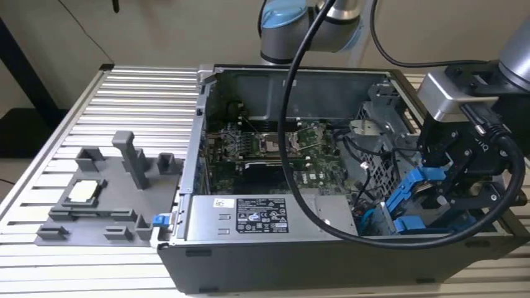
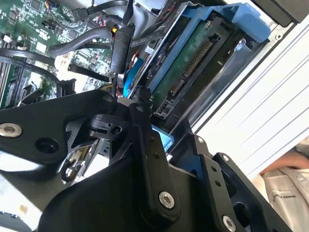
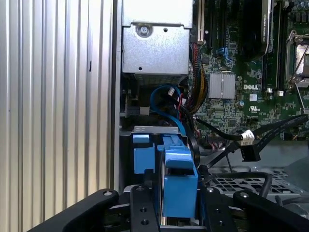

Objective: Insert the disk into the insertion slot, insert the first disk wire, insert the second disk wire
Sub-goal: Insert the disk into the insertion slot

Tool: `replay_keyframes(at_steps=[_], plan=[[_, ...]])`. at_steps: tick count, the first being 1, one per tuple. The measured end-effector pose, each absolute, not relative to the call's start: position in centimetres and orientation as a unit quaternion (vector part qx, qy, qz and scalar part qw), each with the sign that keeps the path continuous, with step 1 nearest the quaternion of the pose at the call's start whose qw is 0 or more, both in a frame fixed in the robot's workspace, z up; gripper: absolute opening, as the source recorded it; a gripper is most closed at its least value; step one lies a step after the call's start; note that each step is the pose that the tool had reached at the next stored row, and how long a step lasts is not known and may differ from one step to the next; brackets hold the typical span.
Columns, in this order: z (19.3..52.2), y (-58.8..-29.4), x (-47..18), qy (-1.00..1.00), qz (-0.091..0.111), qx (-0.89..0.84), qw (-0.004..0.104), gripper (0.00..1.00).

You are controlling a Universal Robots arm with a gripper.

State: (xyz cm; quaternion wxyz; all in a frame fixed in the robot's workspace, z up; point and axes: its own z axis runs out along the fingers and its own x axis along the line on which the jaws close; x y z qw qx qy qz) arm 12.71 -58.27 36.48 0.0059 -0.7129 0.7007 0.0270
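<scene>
The two fingers (image 3: 143, 210) are closed on the one disk (image 3: 177, 186). In the first wrist view we see its blue frame between them, touching both. In the exterior view the gripper (image 1: 435, 197) holds the disk tilted at the corner of the case (image 1: 198, 155) nearest the exterior view's right. The disk's lower end is at the slot (image 1: 410, 225). We cannot tell how far it has entered, because the gripper and one thick black cable (image 1: 291, 155) cover that area.

In the second wrist view the disk's underside faces the camera, with one connector row (image 2: 193, 63). The fingers' linkages hide the rest of it.

Around the slot we count:
- one blue wire (image 3: 169, 104), looped;
- several black wires (image 3: 217, 131) crossing the motherboard (image 3: 241, 96). Their number is hard to make out where they overlap;
- one white-tagged plug (image 3: 246, 137), hanging free;
- one perforated cage (image 3: 241, 184), partly hidden;
- one grey box (image 3: 154, 43), screwed in place.

The case stands on one slatted bench (image 1: 141, 93). Toward the exterior view's left lies one grey fixture tray (image 1: 108, 214) holding one pale block (image 1: 85, 191). One arm (image 1: 306, 25) is cut off by the frame edge.
</scene>
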Motion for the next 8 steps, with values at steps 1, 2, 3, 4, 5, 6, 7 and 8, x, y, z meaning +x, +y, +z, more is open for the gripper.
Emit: replay_keyframes(at_steps=[1, 2, 3, 4, 5, 6, 7, 8], plan=[[36.48, -58.27, 12.71, 0.701, 0.027, -0.713, 0.006, 0.41], [36.48, -58.27, 12.71, 0.701, 0.027, -0.713, 0.006, 0.41], [36.48, -58.27, 12.71, 0.701, 0.027, -0.713, 0.006, 0.41], [36.48, -58.27, 12.71, 0.701, 0.027, -0.713, 0.006, 0.41], [36.47, -58.27, 12.71, 0.701, 0.027, -0.713, 0.006, 0.42], [36.47, -58.27, 12.71, 0.701, 0.027, -0.713, 0.006, 0.42], [36.46, -58.27, 12.72, 0.701, 0.027, -0.713, 0.006, 0.49], [36.46, -58.27, 12.71, 0.701, 0.027, -0.713, 0.006, 0.49]])
